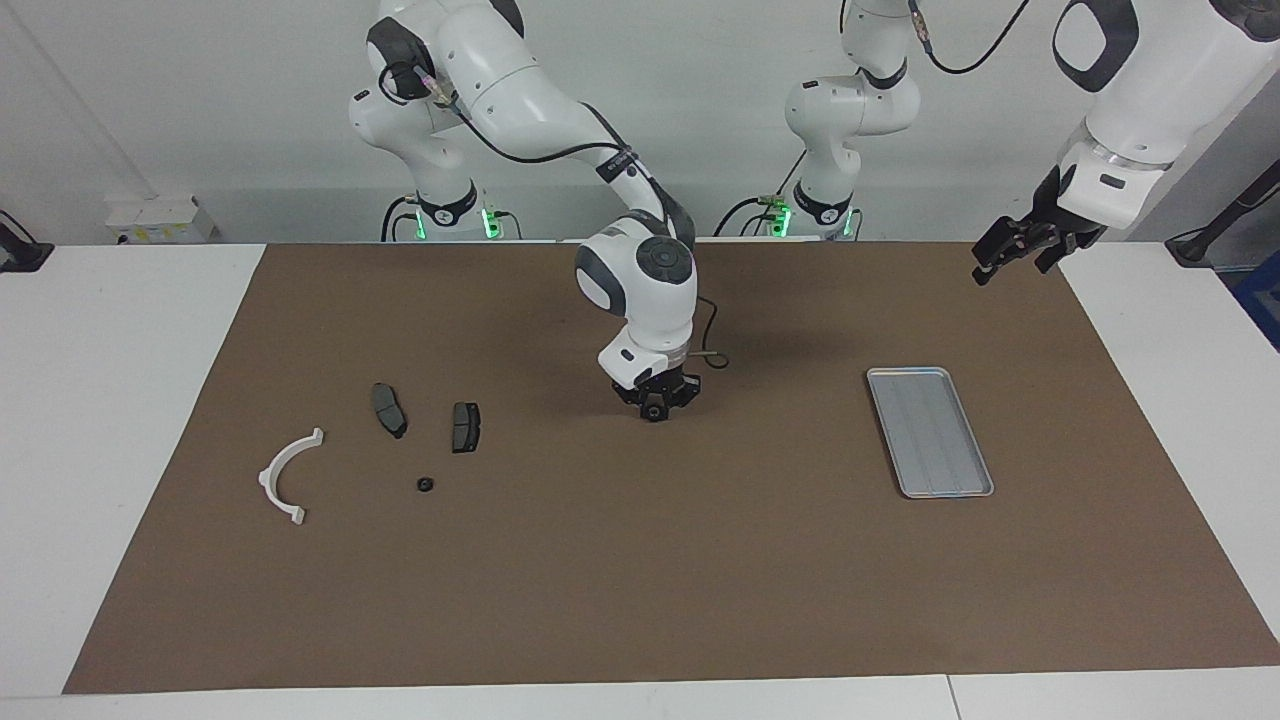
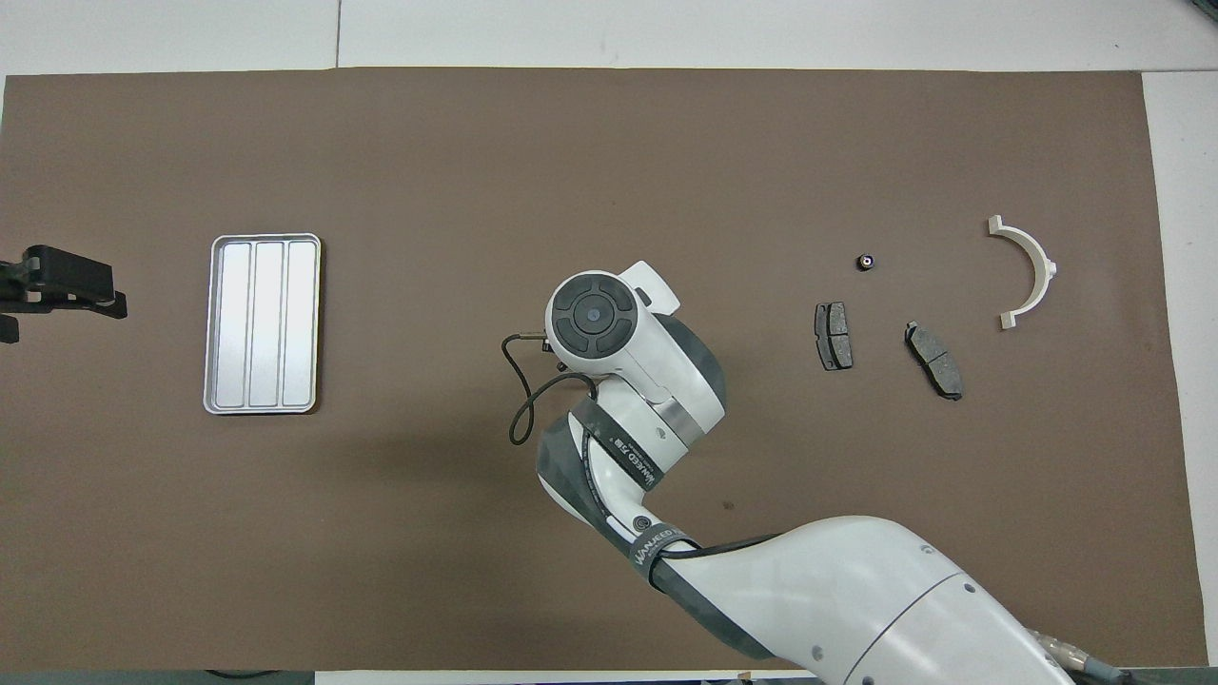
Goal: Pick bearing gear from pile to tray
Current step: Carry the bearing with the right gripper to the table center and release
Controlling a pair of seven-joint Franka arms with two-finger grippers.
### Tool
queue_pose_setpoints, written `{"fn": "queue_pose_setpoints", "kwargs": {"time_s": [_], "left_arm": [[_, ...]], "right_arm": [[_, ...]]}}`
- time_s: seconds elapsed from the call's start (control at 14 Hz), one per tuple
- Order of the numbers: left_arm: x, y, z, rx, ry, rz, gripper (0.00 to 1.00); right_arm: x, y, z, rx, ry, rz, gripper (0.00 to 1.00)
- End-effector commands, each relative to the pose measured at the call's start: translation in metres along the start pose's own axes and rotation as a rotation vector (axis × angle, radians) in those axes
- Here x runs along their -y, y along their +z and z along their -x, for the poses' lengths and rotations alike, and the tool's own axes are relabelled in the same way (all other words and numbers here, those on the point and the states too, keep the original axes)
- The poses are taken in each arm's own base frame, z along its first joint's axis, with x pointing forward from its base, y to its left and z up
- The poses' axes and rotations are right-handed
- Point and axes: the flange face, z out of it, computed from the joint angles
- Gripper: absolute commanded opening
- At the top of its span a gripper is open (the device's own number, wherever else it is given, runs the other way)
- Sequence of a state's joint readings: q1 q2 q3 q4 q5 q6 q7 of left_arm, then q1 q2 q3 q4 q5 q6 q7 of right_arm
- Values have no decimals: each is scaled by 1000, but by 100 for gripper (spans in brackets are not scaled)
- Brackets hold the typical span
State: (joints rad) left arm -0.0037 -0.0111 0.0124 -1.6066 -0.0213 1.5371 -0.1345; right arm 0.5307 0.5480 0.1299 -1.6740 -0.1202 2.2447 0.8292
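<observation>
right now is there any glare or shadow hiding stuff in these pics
Facing view: soft shadow on the mat by the right end effector, hiding nothing. Overhead view: the tray shines bright, ribs still readable; the right arm covers its own end effector.

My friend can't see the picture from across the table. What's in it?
The right end effector holds a small black round part low over the brown mat's middle, between the tray and the scattered parts. The left end effector waits, raised.
</observation>
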Motion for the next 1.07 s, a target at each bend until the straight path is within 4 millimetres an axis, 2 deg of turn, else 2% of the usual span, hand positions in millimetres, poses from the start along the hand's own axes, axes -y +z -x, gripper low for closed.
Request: {"fn": "queue_pose_setpoints", "kwargs": {"time_s": [0.0,0.07,0.14,0.21,0.36,0.5,0.57,0.64,0.79,1.0], "left_arm": [[1,-1,8,-13,5,10,100],[1,0,8,-11,5,10,100],[1,-1,8,-13,5,10,100],[1,0,8,-11,5,10,100],[1,-1,8,-13,5,10,100],[1,-1,8,-13,7,10,100],[1,0,7,-14,7,10,100],[0,-1,7,-22,5,11,100],[1,0,9,-8,8,9,100],[-11,2,11,-2,25,7,100]], "right_arm": [[-3,3,3,10,12,-12,2],[-4,0,1,13,16,-6,42],[-4,-6,-2,19,20,1,59],[-5,-23,-13,19,30,6,68],[-17,-60,-40,28,63,23,73],[-56,-110,-72,9,95,16,75],[-89,-132,-92,-8,93,-4,76],[-131,-146,-114,-13,75,-19,76],[-201,-156,-145,-21,-7,-22,76],[-276,-141,-168,-13,-85,-8,76]]}}
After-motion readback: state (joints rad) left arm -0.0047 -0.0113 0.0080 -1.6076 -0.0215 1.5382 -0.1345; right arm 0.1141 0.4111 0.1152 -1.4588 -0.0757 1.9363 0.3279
